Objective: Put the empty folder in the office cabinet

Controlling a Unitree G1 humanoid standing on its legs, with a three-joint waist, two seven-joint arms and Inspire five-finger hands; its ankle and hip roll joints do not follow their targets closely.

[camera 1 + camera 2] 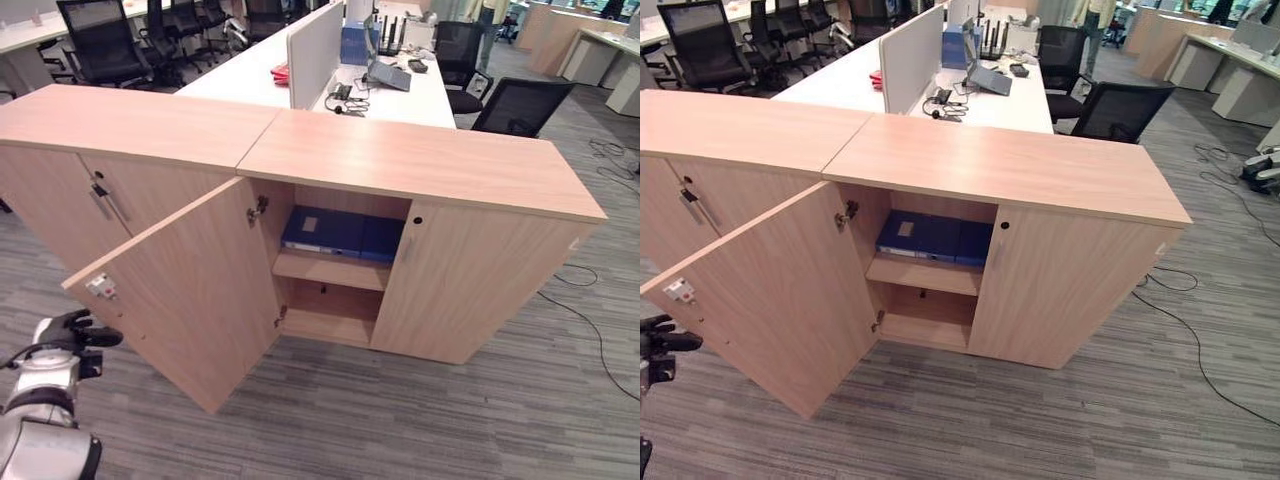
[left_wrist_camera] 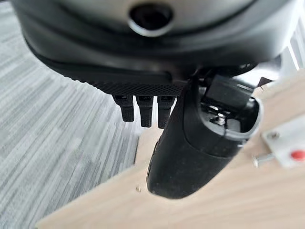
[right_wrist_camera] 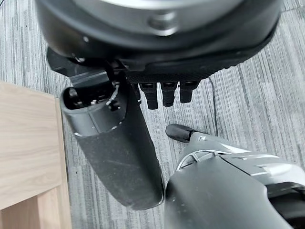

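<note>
The blue folder (image 1: 342,233) already lies flat on the upper shelf (image 1: 330,270) of the office cabinet (image 1: 420,170), pushed well back so the door can swing past it. There seem to be two blue folders side by side there; I can't tell which is the empty one. The cabinet door (image 1: 190,300) stands wide open, angled out over the grey carpet (image 1: 450,420), so closing it looks like the step left. The left hand (image 1: 75,335) sits just beside the door's outer edge near the white latch plate (image 1: 101,287), fingers loosely extended, holding nothing, placed as if to push the panel. The right hand (image 3: 143,102) hangs over the carpet, fingers relaxed and empty, idle beside the cabinet's corner
</note>
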